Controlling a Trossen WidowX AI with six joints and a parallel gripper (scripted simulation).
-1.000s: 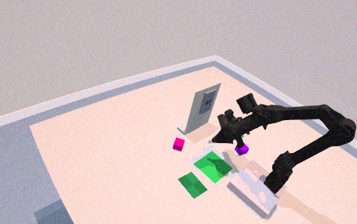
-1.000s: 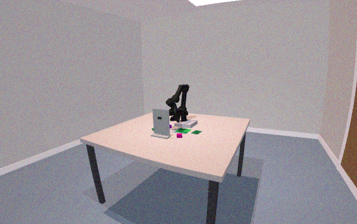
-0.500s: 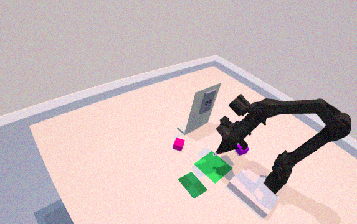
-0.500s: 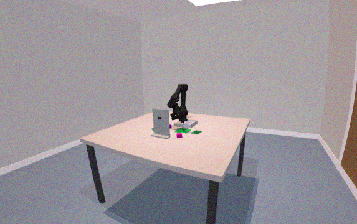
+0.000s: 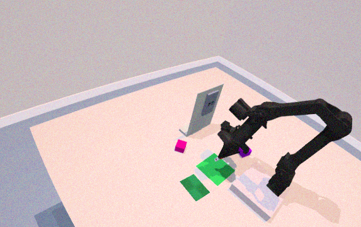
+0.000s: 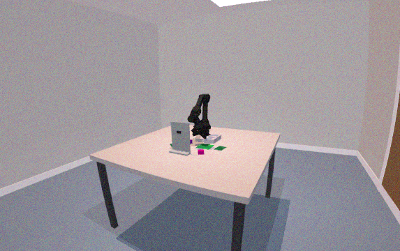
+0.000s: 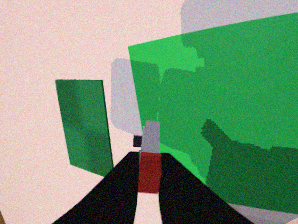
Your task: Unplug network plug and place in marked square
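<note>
The plug (image 5: 216,159) (image 7: 150,172) has a red rear part and a grey front, with a small black piece beside it. My gripper (image 5: 220,157) (image 6: 204,137) (image 7: 148,161) is shut on its red part and points steeply down. In the top view the plug's front shows over the far corner of the bright green marked square (image 5: 215,177) (image 6: 204,146) (image 7: 235,95); its exact height is hard to tell. The upright grey panel (image 5: 193,116) (image 6: 183,143) stands apart from the gripper. Its socket block (image 5: 211,103) shows dark openings, with no plug in them.
A dark green patch (image 5: 194,187) (image 6: 220,148) (image 7: 82,122) lies beside the square. A magenta cube (image 5: 180,146) (image 6: 200,152) sits near the panel's foot. A purple block (image 5: 246,153) (image 6: 191,141) is partly behind the gripper. A low pale box (image 5: 249,203) stands near the arm's base.
</note>
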